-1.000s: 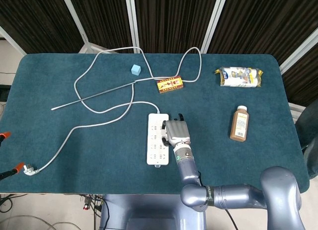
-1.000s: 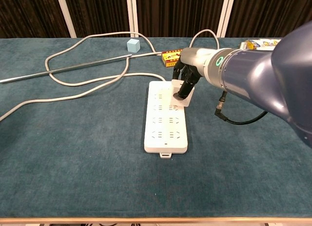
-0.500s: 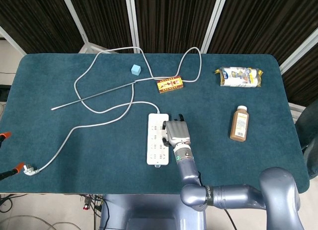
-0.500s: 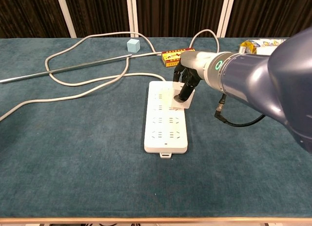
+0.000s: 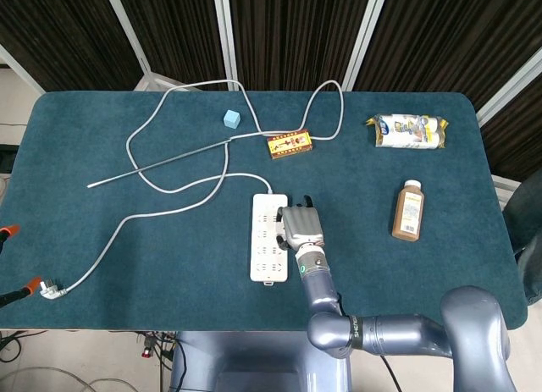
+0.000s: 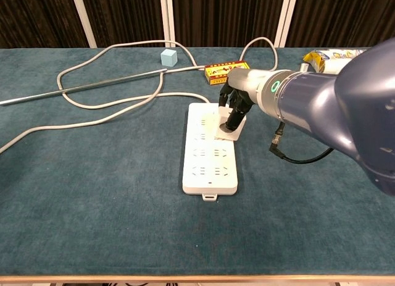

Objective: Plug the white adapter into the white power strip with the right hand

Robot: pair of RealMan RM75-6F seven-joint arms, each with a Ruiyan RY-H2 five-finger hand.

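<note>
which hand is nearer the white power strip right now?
Right. The right hand is directly over the white power strip, holding the white adapter down on the strip's right-hand sockets. The left hand appears only at the left edge of the head view.

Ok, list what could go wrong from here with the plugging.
The right hand holds the white adapter tilted over the white power strip; pressed down like this, its pins may miss the socket. The strip lies loose on the table, so a sideways push could slide it.
</note>
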